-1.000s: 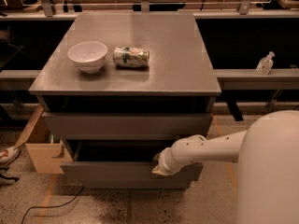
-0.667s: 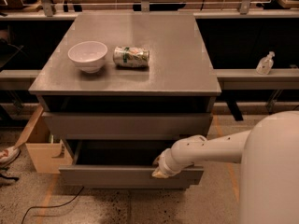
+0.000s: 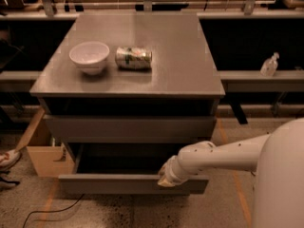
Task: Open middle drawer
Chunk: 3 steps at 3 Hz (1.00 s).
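The middle drawer is a wide plain grey drawer pulled well out of the cabinet; its flat front panel stands toward me and a dark, shallow inside shows behind it. The closed top drawer sits above it. The lowest drawer is hidden under the open one. My gripper, at the end of the white arm coming in from the right, rests at the top edge of the middle drawer's front, right of centre.
On the cabinet top stand a white bowl and a can lying on its side. A cardboard box stands left of the cabinet, with a shoe beside it and a cable on the floor. A bottle stands on the right shelf.
The middle drawer has slid further out toward me, and my gripper has moved with its front edge. The bowl and can have not moved.
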{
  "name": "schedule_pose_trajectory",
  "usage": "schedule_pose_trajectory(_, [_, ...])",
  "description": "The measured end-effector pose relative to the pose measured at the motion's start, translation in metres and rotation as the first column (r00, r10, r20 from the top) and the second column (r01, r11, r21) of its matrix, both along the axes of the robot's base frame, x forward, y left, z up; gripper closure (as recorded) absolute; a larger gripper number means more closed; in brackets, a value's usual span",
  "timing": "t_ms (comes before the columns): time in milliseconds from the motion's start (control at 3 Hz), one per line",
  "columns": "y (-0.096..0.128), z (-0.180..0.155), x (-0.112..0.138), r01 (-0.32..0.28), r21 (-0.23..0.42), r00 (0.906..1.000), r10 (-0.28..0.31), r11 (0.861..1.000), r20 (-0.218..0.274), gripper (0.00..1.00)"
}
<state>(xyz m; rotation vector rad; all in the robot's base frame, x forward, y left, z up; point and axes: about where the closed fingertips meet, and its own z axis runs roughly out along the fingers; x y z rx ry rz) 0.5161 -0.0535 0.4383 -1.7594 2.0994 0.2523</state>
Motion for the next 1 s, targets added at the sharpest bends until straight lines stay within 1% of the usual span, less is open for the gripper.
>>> schedule_pose_trajectory(333, [0.0007,0.0000,0.0001,0.000,0.000,1.0000,0.000,1.000,0.000,0.82])
schedule_pose_trajectory(1000, [0.0021,-0.0018,-0.0014,-0.003,0.000,1.0000,0.003,1.000,-0.004,0.35])
